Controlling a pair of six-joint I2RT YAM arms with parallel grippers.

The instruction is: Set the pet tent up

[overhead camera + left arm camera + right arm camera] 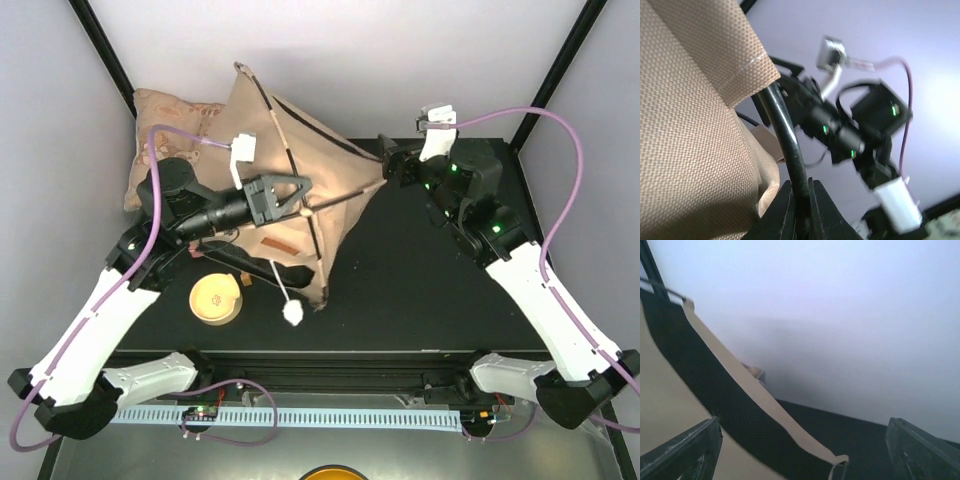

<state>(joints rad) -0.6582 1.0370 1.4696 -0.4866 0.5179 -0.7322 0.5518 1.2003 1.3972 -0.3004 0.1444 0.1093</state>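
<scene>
The pet tent [300, 140] lies partly raised at the middle back of the black table, tan canvas with thin black poles [345, 198] across it. My left gripper [305, 190] sits over the tent's middle, shut on a black pole [788, 142] beside a canvas edge [695, 120]. My right gripper [388, 160] is at the tent's right corner [377, 184]. It is open, with both fingers [684, 456] spread wide. The corner's tan trim [765, 397], black mesh lining [715, 395] and a small loop [838, 463] lie between them, untouched.
A beige patterned cushion [160, 125] lies behind the tent at the back left. A round wooden dish [217, 298] lies in front of the tent, and a white pom-pom hangs from the tent's front. Grey walls enclose the table.
</scene>
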